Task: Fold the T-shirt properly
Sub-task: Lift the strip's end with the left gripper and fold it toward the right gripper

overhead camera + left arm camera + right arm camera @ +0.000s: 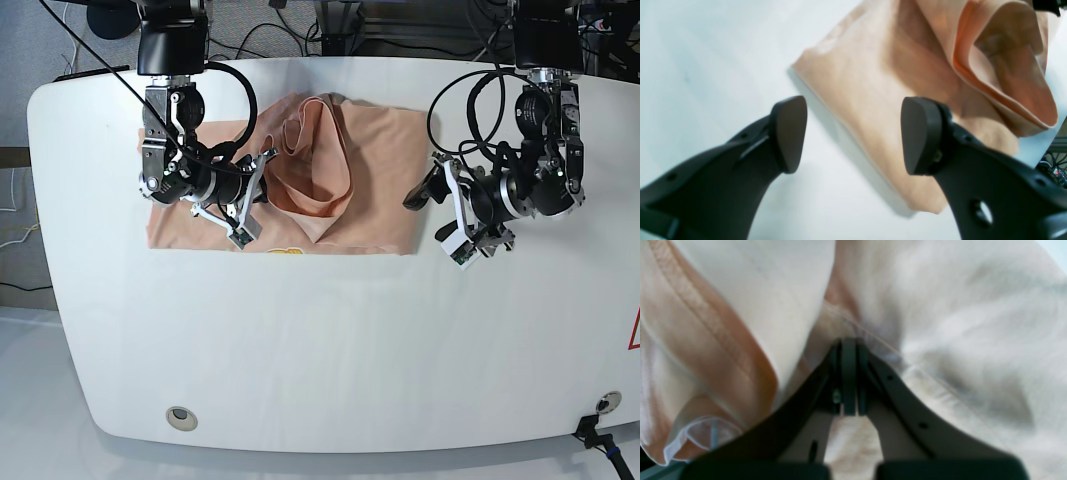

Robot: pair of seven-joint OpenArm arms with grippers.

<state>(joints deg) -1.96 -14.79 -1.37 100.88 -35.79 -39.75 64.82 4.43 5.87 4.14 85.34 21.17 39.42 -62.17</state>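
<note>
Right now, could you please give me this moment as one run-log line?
stage: mid-fold | right gripper: shut, above shirt | left gripper: open, beside shirt edge | table: shirt partly bunched

The T-shirt [370, 180] is soft, matt cloth in a peach tone, with a fine brushed look in the left wrist view [873, 86] and a stitched, ribbed hem running down the upper left of the right wrist view [706, 316]. The table [330, 340] is a smooth white surface with a faint sheen. The left gripper [853, 133] has matt black fingers, apparently moulded plastic, with smooth, slightly rubbery-looking pads [790, 133]. The right gripper [849, 373] shows the same dark matt finish, though blur hides its texture. Glossy black cables [470, 110] loop in the upper right of the base view.
</note>
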